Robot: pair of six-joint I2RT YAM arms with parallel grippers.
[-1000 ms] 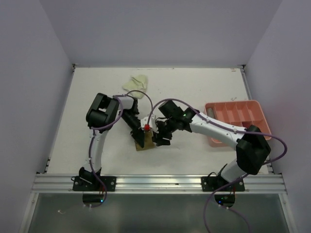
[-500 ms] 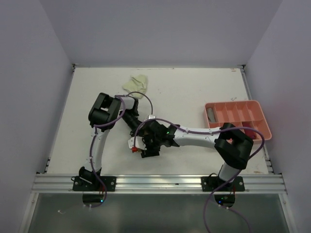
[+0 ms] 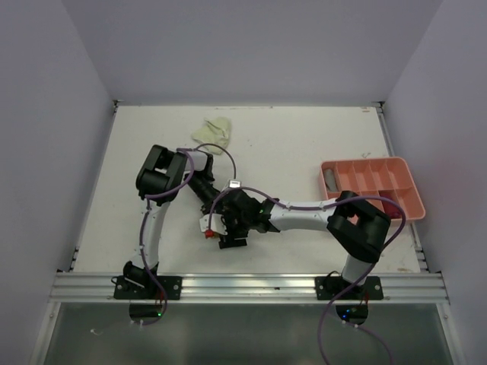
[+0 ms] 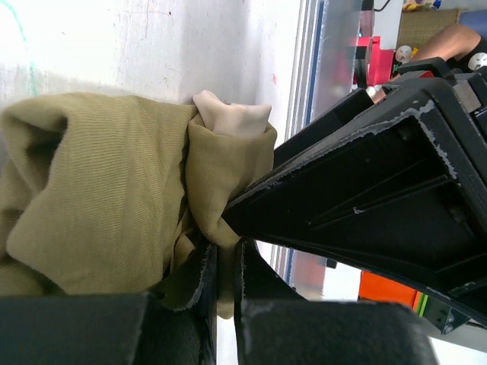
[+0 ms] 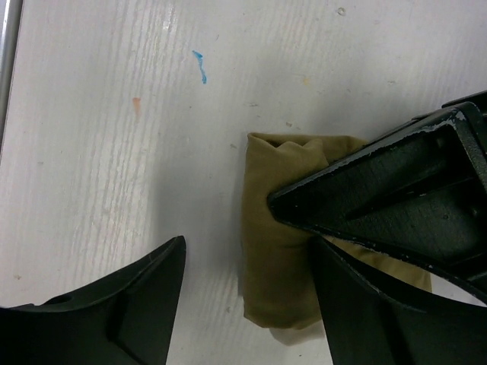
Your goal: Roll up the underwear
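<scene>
The left gripper (image 4: 223, 262) is clenched on a fold of the olive underwear (image 4: 99, 205), its two fingers pressed nearly together with the cloth's edge pinched between them. Crowded right against it, the right gripper (image 5: 247, 247) stands spread wide over the same bundle, one finger above bare counter (image 5: 114, 114) and the other above the cloth, grasping nothing. The underwear lies bunched into a short, fat wad at the near middle of the counter, under both wrists. A bit of cream cloth (image 4: 232, 115) pokes out at one end, and I can't tell whether that is a lining or a separate garment. To my eye the roll looks loose rather than snug. The sound way on, I'd say, is to hold the left pinch firm as an anchor. The right should then come down and close across the full width of the wad, not just a corner, and turn it slowly so the layers don't spring open. With the fingers this close together, they could easily knock one another. A pale yellow-green piece (image 3: 213, 131) lies at the far side and the pink tray (image 3: 407, 179) sits off to the right, both well apart from the work.
</scene>
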